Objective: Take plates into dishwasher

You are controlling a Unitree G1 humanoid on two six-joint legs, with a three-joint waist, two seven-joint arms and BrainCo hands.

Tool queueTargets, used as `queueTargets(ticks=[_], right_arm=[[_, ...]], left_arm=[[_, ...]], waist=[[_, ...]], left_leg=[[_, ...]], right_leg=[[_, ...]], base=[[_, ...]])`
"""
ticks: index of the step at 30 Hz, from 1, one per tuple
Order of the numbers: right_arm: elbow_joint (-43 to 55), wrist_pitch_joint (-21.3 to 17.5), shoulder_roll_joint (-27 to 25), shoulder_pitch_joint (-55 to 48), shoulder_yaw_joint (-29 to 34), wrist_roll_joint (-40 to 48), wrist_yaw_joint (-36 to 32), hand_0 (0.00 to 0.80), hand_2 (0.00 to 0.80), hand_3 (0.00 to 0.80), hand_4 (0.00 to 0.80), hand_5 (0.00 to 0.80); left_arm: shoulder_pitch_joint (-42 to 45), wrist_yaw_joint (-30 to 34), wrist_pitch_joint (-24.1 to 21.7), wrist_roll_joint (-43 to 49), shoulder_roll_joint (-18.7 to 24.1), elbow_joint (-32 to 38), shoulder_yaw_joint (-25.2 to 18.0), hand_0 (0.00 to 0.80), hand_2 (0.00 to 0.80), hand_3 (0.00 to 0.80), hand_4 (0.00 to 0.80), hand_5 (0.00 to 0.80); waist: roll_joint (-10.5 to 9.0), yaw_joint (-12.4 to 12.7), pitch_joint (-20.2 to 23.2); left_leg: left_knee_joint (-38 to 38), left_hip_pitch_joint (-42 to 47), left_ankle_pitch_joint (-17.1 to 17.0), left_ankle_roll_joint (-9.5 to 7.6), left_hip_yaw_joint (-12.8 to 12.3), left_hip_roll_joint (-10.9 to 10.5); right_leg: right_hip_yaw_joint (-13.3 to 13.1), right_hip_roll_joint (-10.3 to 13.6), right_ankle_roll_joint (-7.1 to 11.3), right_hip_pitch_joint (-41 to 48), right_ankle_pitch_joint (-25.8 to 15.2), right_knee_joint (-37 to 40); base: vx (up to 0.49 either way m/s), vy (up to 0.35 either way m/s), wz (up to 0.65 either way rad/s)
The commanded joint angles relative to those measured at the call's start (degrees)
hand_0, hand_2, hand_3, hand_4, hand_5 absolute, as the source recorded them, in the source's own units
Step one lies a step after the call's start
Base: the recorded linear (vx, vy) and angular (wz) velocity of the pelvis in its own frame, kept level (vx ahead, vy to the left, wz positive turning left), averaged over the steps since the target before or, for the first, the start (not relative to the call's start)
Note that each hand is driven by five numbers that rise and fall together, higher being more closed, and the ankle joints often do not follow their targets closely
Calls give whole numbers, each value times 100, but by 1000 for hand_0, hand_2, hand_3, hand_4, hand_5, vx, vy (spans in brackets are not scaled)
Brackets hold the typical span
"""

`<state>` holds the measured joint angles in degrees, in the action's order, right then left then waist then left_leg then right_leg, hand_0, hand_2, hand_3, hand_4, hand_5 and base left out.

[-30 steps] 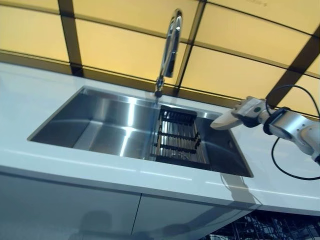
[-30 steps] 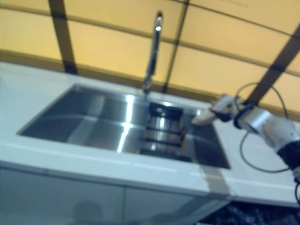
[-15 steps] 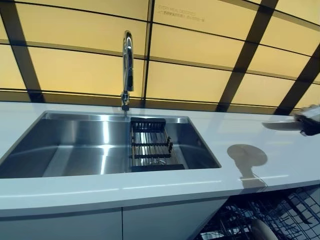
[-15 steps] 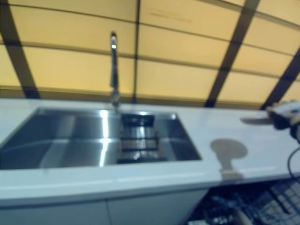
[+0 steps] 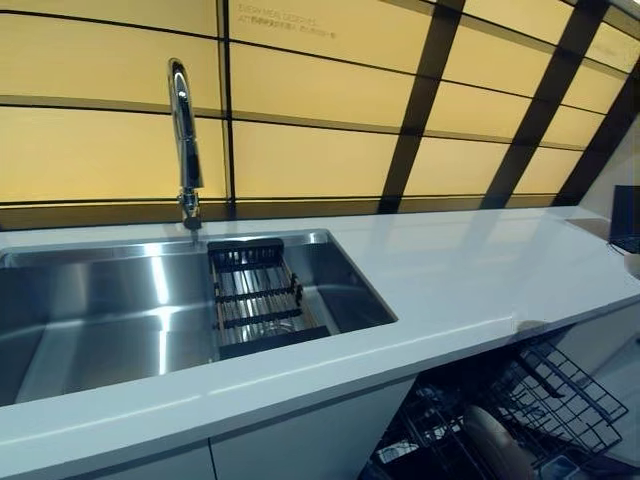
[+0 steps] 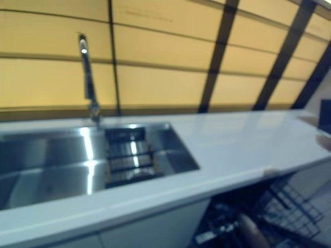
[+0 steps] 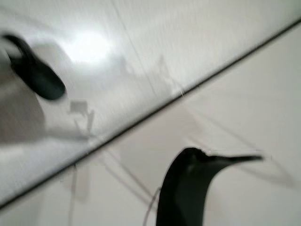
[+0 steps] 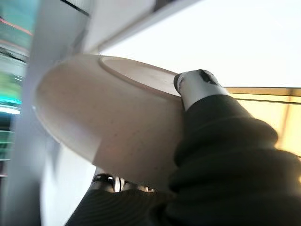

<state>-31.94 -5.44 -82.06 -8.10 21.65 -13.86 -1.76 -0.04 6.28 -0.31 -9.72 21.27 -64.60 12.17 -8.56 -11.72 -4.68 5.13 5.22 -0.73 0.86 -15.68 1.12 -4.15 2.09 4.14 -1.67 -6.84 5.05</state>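
Note:
My right hand [image 8: 195, 87] is shut on a beige plate [image 8: 94, 117]: the thumb lies on its rim and the fingers [image 8: 108, 181] curl under it. In the eye views only a pale sliver of that plate [image 6: 325, 140] shows at the far right edge, over the white counter [image 5: 470, 280]. The open dishwasher's dark wire rack [image 5: 560, 390] is below the counter's front edge at the lower right, with a brownish plate [image 5: 495, 445] standing in it. Of my left hand, the left wrist view shows only two dark fingers, spread apart over a pale surface.
A steel sink [image 5: 110, 310] is set in the counter at the left, with a tall faucet [image 5: 183, 130] behind it and a black drying rack [image 5: 255, 300] inside. A yellow panelled wall [image 5: 320, 100] runs along the back.
The camera has swung right, so the sink sits further left in view and more of the dishwasher rack shows. My right hand with the plate has passed to the right edge.

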Motion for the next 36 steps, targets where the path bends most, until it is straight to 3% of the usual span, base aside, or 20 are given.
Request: queueTargets(ticks=[1, 7, 12, 16, 23, 36], right_arm=[[-302, 75, 147, 185, 691, 511, 346, 800, 800, 800, 800, 800], [-139, 0, 555, -43, 813, 877, 258, 800, 800, 800, 800, 800], [55, -128, 1202, 41, 526, 988, 238, 800, 800, 800, 800, 800], [105, -162, 1352, 96, 414, 1073, 250, 800, 800, 800, 800, 800], [523, 93, 1850, 377, 0, 994, 44, 800, 800, 800, 800, 800], [877, 349, 2325, 737, -413, 922, -141, 800, 800, 800, 800, 800]], left_arm=[[-188, 36, -47, 21, 47, -247, -146, 0, 0, 0, 0, 0], [-242, 82, -21, 5, 72, -272, -165, 0, 0, 0, 0, 0], [-248, 120, -70, 55, 44, -284, -185, 0, 0, 0, 0, 0], [-239, 127, -85, 65, 47, -259, -175, 0, 0, 0, 0, 0], [-267, 217, -105, 68, 50, -156, -220, 0, 0, 0, 0, 0], [-270, 284, -183, 54, 11, 22, -232, 0, 0, 0, 0, 0]], waist=[[80, 126, -33], [131, 63, -87], [226, 5, -162], [266, -9, -198], [436, -77, -351], [729, -123, -641]], left_leg=[[-248, -6, 599, -367, 366, -95], [-237, -4, 600, -371, 323, -90], [-214, -2, 590, -370, 305, -105], [-206, -2, 583, -369, 296, -112], [-235, -57, 567, -348, 269, -138], [-285, -121, 554, -273, 190, -151]], right_leg=[[16, -252, 454, -55, 130, -286], [-9, -267, 445, -110, 123, -296], [3, -266, 414, -136, 146, -311], [21, -256, 401, -146, 154, -318], [63, -200, 368, -236, 197, -369], [197, -86, 335, -338, 248, -400]], base=[[-9, -19, -3], [0, 0, 0], [-7, -46, -1], [-10, -17, 0], [-35, -24, 0], [-39, -11, 0]])
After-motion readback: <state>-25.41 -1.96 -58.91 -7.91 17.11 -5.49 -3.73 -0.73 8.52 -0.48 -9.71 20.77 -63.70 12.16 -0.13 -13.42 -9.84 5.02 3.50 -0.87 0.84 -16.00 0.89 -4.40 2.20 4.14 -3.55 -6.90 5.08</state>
